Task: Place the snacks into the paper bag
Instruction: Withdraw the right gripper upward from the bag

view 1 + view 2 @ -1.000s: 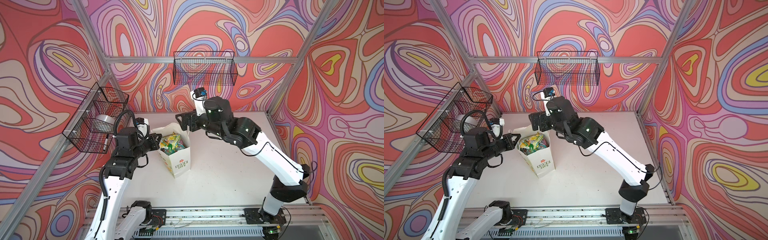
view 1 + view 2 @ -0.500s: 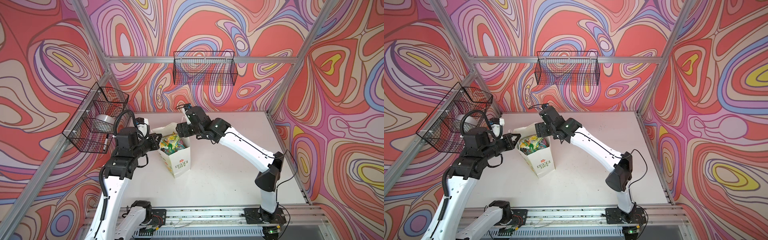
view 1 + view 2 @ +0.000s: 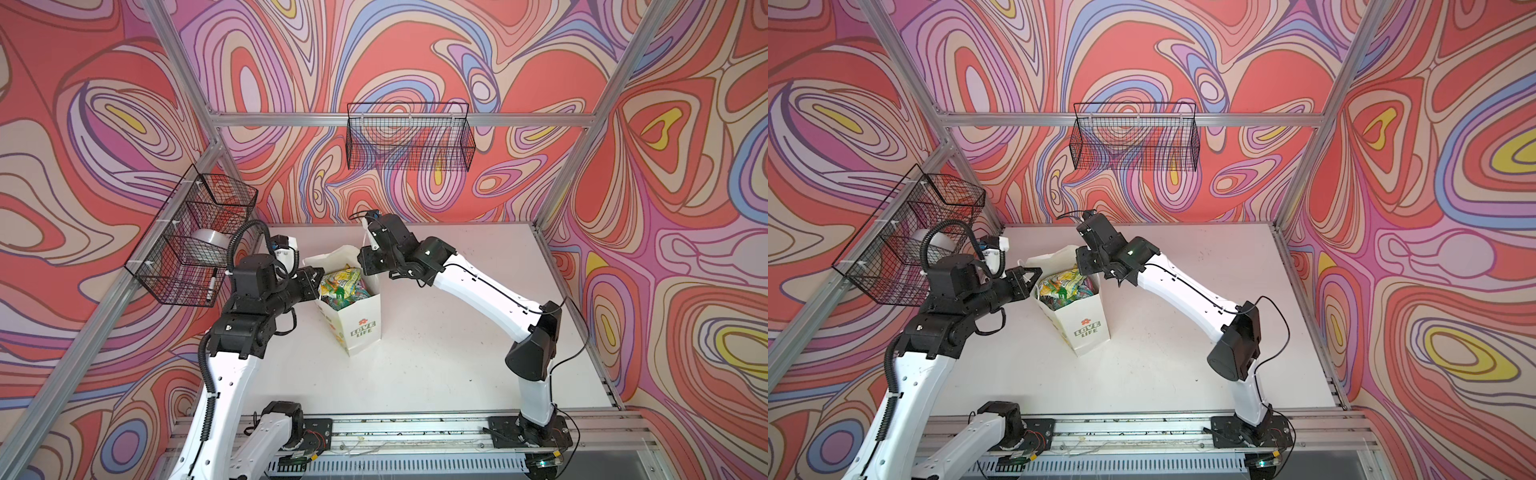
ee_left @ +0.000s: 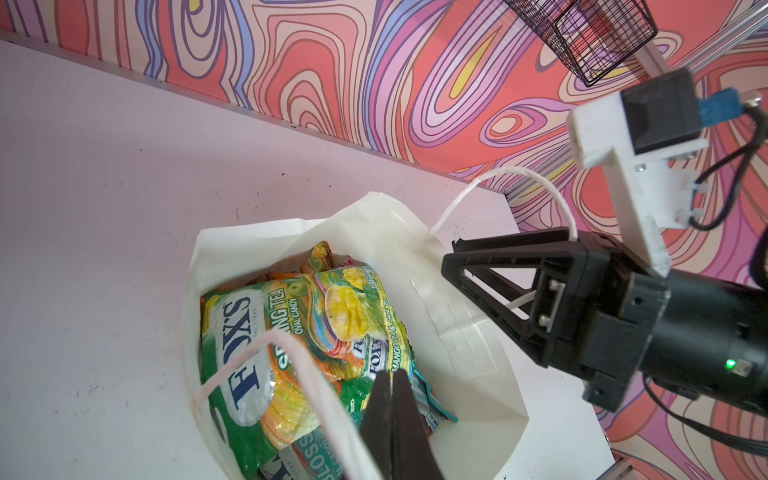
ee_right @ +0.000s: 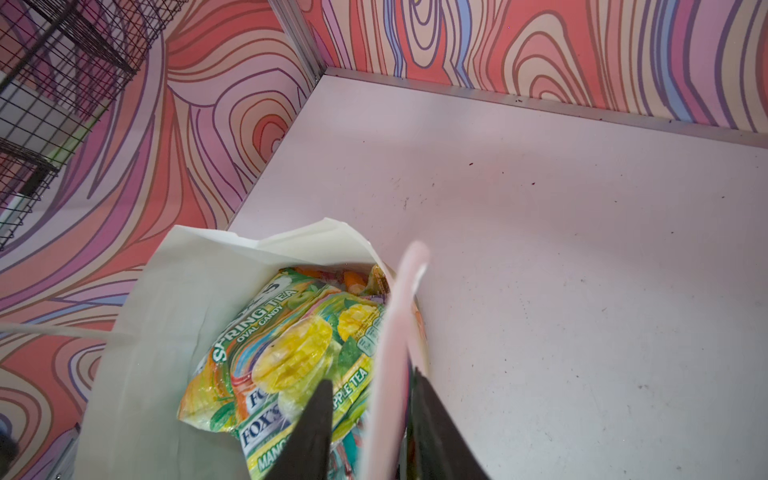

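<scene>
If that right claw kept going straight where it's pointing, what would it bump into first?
Most likely the white cord handle of the paper bag, which lies between the open jaws of the right gripper. Just beyond it is the top yellow-green snack packet. Depth is hard to judge.

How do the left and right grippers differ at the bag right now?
Left gripper has jaws shut, pinching the paper bag rim; right gripper has jaws apart. Left is on the bag's left edge in both top views; right is on its right edge, straddling a cord handle. Shared: both at the bag's mouth, neither holding any of the snacks.
</scene>
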Robot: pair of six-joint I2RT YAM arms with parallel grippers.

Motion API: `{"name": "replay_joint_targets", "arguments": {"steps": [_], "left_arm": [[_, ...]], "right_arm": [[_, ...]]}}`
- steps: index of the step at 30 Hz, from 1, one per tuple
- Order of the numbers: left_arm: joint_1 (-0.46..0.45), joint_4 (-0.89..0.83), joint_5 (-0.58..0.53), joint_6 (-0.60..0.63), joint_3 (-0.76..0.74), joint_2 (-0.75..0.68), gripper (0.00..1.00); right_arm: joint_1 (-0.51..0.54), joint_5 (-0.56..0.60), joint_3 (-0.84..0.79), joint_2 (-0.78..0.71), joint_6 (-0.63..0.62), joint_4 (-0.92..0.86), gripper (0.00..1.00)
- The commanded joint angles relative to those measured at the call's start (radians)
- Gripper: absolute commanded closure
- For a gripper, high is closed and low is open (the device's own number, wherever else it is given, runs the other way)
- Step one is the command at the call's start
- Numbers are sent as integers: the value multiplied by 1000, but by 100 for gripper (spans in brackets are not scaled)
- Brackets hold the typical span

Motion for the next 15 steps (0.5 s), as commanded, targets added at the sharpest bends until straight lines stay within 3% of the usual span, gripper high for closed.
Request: {"name": "replay_joint_targets", "arguments": {"steps": [1,9,15], "left_arm": [[-3,15,14,0,-2,4,100],[-3,15,10,1,-3,10,100],[-3,4,-6,-4,11,32,100]], "right_arm": [[-2,14,-1,-53,4,21,78],[-2,10,-1,-65,2,25,100],[-2,-20,3,-77,-10,42,100]]}}
